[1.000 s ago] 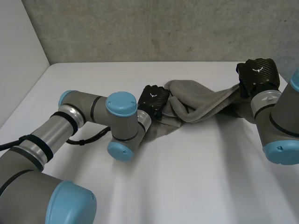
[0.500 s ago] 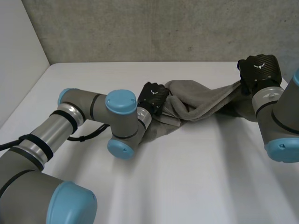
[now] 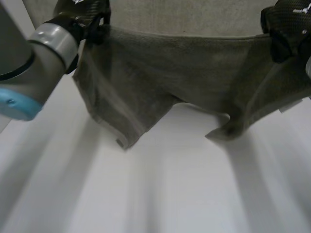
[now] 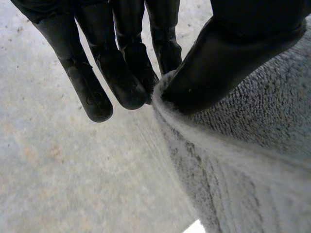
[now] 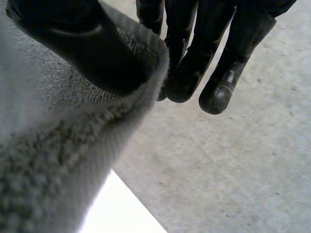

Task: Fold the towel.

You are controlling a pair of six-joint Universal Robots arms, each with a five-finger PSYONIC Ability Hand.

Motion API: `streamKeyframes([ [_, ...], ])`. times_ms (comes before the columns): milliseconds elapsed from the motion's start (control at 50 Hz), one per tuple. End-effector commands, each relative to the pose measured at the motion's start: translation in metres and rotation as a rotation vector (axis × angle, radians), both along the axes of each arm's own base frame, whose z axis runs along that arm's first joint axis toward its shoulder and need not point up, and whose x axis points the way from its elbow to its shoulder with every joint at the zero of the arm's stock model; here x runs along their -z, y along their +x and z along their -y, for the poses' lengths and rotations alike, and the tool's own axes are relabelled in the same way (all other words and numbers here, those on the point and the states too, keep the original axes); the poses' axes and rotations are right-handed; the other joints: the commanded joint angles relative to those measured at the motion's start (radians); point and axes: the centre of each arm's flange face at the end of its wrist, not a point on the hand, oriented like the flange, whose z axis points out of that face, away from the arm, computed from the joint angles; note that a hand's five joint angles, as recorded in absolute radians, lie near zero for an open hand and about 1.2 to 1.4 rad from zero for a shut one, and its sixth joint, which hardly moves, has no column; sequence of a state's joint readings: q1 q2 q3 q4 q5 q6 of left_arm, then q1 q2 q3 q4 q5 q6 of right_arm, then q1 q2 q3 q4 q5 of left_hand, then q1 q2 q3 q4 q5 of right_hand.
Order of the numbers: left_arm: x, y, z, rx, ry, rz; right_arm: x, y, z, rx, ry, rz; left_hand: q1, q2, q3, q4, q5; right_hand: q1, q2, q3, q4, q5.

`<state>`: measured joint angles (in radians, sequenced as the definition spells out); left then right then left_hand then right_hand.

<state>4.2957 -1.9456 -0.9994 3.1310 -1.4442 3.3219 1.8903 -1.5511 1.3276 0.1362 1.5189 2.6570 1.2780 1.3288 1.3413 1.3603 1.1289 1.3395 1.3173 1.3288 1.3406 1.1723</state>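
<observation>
Hanging in the air before me, the grey towel (image 3: 180, 73) is spread wide between the two hands, its top edge drawn nearly straight; the left hand (image 3: 83, 10) has one top corner and the right hand (image 3: 287, 23) the other; from the left wrist, the left thumb (image 4: 228, 58) presses the hemmed edge against the straight left fingers (image 4: 124, 73), a firm pinch with cloth falling away beneath; the right wrist shows a like grip, the right thumb (image 5: 82, 48) on one side of the rolled-over edge, the right fingers (image 5: 194, 63) on the other; the towel's body droops in loose folds, its two lower corners dangling close over the white surface (image 3: 170, 194), though whether they touch it I cannot tell; a rough grey wall (image 3: 194, 17) stands behind.
</observation>
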Motion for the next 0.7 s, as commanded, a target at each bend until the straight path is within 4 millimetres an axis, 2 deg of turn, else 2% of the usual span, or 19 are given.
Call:
streamKeyframes([
  [20,0.066,0.025,-0.021,0.055,0.211,0.1,0.046,0.013,-0.029,-0.089,0.124,-0.053,0.118,0.067,0.055,0.036,0.093,0.057,0.079,0.067,0.056,0.049],
  [40,0.084,0.028,-0.027,0.06,0.259,0.118,0.061,0.017,-0.034,-0.107,0.153,-0.068,0.118,0.067,0.055,0.036,0.093,0.057,0.079,0.067,0.056,0.049],
  [60,0.084,0.028,-0.027,0.06,0.26,0.118,0.061,0.018,-0.034,-0.107,0.154,-0.068,0.118,0.067,0.055,0.036,0.093,0.057,0.079,0.067,0.056,0.049],
  [80,0.103,0.031,-0.032,0.061,0.303,0.132,0.078,0.023,-0.036,-0.122,0.18,-0.084,0.118,0.067,0.055,0.036,0.093,0.057,0.079,0.067,0.056,0.049],
  [100,0.103,0.031,-0.032,0.061,0.304,0.132,0.095,0.026,-0.039,-0.136,0.203,-0.097,0.118,0.067,0.055,0.036,0.093,0.057,0.079,0.067,0.056,0.049],
  [120,0.12,0.034,-0.038,0.061,0.335,0.142,0.095,0.026,-0.039,-0.136,0.203,-0.098,0.118,0.067,0.055,0.036,0.093,0.057,0.079,0.067,0.056,0.049],
  [140,0.135,0.036,-0.043,0.06,0.359,0.149,0.109,0.028,-0.041,-0.144,0.219,-0.109,0.118,0.067,0.055,0.036,0.093,0.057,0.079,0.067,0.056,0.049],
  [160,0.135,0.036,-0.043,0.06,0.359,0.149,0.122,0.029,-0.043,-0.146,0.231,-0.12,0.118,0.067,0.055,0.036,0.093,0.057,0.079,0.067,0.056,0.049],
  [180,0.147,0.037,-0.047,0.059,0.372,0.154,0.122,0.029,-0.043,-0.146,0.231,-0.12,0.118,0.067,0.055,0.036,0.093,0.057,0.079,0.067,0.056,0.049],
  [200,0.158,0.039,-0.051,0.057,0.38,0.156,0.133,0.028,-0.043,-0.137,0.242,-0.134,0.118,0.067,0.055,0.036,0.093,0.057,0.079,0.067,0.056,0.049],
  [220,0.158,0.039,-0.051,0.057,0.38,0.156,0.133,0.028,-0.043,-0.137,0.242,-0.134,0.118,0.067,0.055,0.036,0.093,0.057,0.079,0.067,0.056,0.049],
  [240,0.167,0.04,-0.053,0.054,0.381,0.156,0.142,0.025,-0.044,-0.125,0.254,-0.143,0.118,0.067,0.055,0.036,0.093,0.057,0.079,0.067,0.056,0.049],
  [260,0.167,0.04,-0.053,0.054,0.381,0.156,0.149,0.023,-0.045,-0.121,0.262,-0.149,0.118,0.067,0.055,0.036,0.093,0.057,0.079,0.067,0.056,0.049],
  [300,0.182,0.044,-0.054,0.039,0.376,0.15,0.154,0.022,-0.046,-0.12,0.262,-0.149,0.118,0.067,0.055,0.036,0.093,0.057,0.079,0.067,0.056,0.049],
  [360,0.187,0.046,-0.052,0.025,0.369,0.145,0.161,0.02,-0.047,-0.115,0.257,-0.146,0.118,0.067,0.055,0.036,0.093,0.057,0.079,0.067,0.056,0.049],
  [400,0.201,0.05,-0.05,-0.01,0.379,0.143,0.163,0.021,-0.047,-0.115,0.255,-0.146,0.118,0.067,0.055,0.036,0.093,0.057,0.079,0.067,0.056,0.049],
  [460,0.21,0.05,-0.052,-0.032,0.389,0.158,0.169,0.021,-0.047,-0.118,0.27,-0.151,0.118,0.067,0.055,0.036,0.093,0.057,0.079,0.067,0.056,0.049],
  [640,0.223,0.051,-0.051,-0.079,0.409,0.17,0.176,0.02,-0.048,-0.117,0.274,-0.152,0.118,0.067,0.055,0.036,0.093,0.057,0.079,0.067,0.056,0.049],
  [700,0.227,0.048,-0.048,-0.076,0.386,0.162,0.177,0.019,-0.049,-0.115,0.274,-0.152,0.028,-0.023,-0.035,-0.054,0.003,0.057,0.079,0.067,0.056,0.049],
])
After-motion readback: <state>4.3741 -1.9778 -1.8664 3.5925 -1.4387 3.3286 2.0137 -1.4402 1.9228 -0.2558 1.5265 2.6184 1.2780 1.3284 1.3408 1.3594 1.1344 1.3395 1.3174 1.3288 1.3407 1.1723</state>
